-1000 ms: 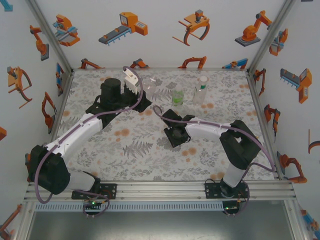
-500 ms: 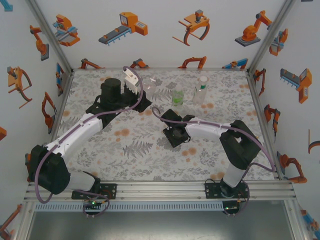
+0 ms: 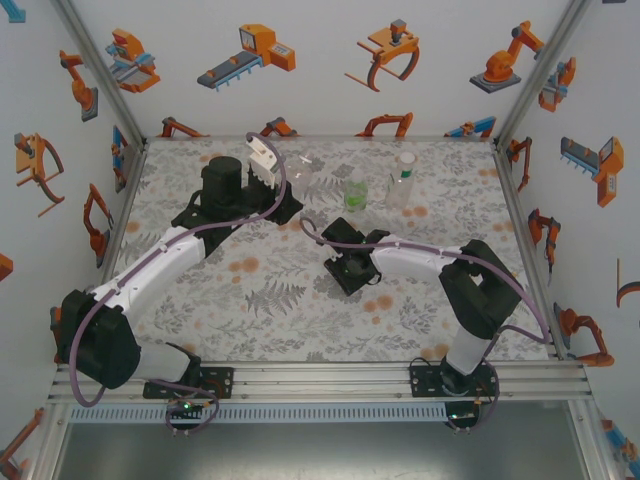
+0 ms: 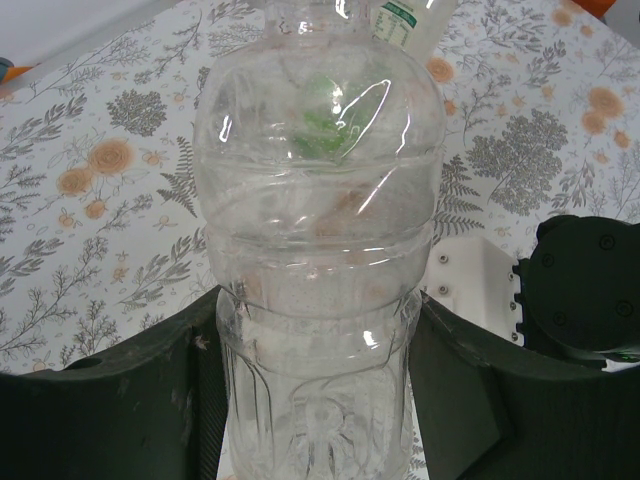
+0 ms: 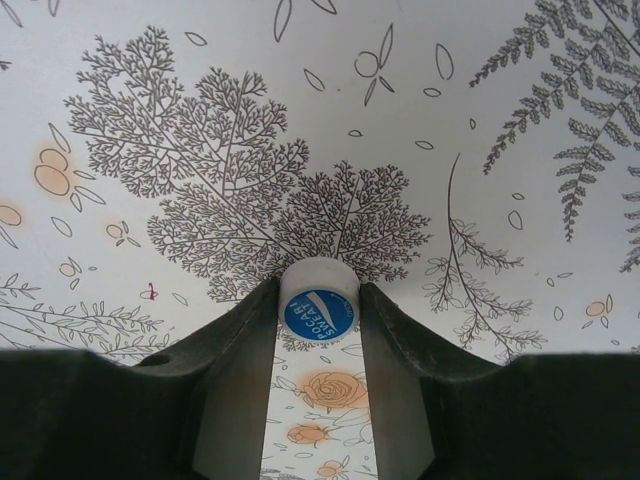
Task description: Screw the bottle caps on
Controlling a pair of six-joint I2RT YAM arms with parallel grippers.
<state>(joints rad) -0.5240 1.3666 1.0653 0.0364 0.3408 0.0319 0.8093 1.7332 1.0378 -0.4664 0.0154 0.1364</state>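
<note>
Reaching low, right fingers (image 5: pixel 235 350) pinch white cap (image 5: pixel 319 303); left fingers (image 4: pixel 130 400) hold bottle (image 4: pixel 320 220).

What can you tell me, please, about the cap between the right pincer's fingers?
The cap is small, round and looks like white plastic, with a blue printed disc on the face turned toward the wrist camera. It sits at the very tip of the right pincer, with dark fingers pressed against its two sides. Behind it lies the floral table cover; whether the cap touches it cannot be told.
</note>
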